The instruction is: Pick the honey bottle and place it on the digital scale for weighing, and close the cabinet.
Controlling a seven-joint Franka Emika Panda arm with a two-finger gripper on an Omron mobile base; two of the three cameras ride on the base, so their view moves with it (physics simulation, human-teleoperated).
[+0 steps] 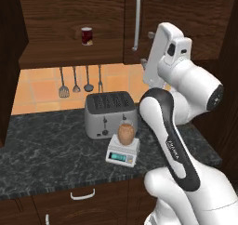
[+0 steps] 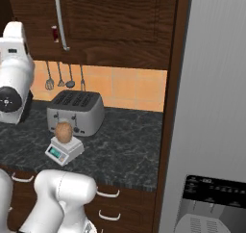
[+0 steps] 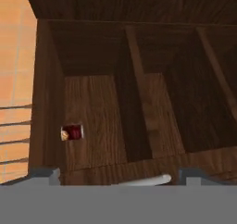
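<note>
The tan-brown honey bottle [image 1: 126, 134] [image 2: 63, 131] stands upright on the small white digital scale [image 1: 122, 155] [image 2: 64, 152], in front of the toaster. Above the counter, the dark wooden cabinet [image 1: 56, 19] has its left half open, with that door [image 1: 9, 56] swung out at the far left. The door with the silver bar handle [image 1: 136, 19] [image 2: 60, 20] looks shut. My arm is raised beside that handle. In the hand view my gripper [image 3: 121, 174] is open, its fingertips [image 3: 44, 174] wide apart, and a silver handle [image 3: 143, 180] lies between them, untouched.
A small dark red jar [image 1: 86, 36] [image 3: 72, 132] sits on the open cabinet's shelf. A silver four-slot toaster [image 1: 110, 113] [image 2: 76, 111] stands behind the scale. Utensils [image 1: 79, 80] hang on the tiled wall. A grey fridge [image 2: 211, 107] bounds the counter on the right.
</note>
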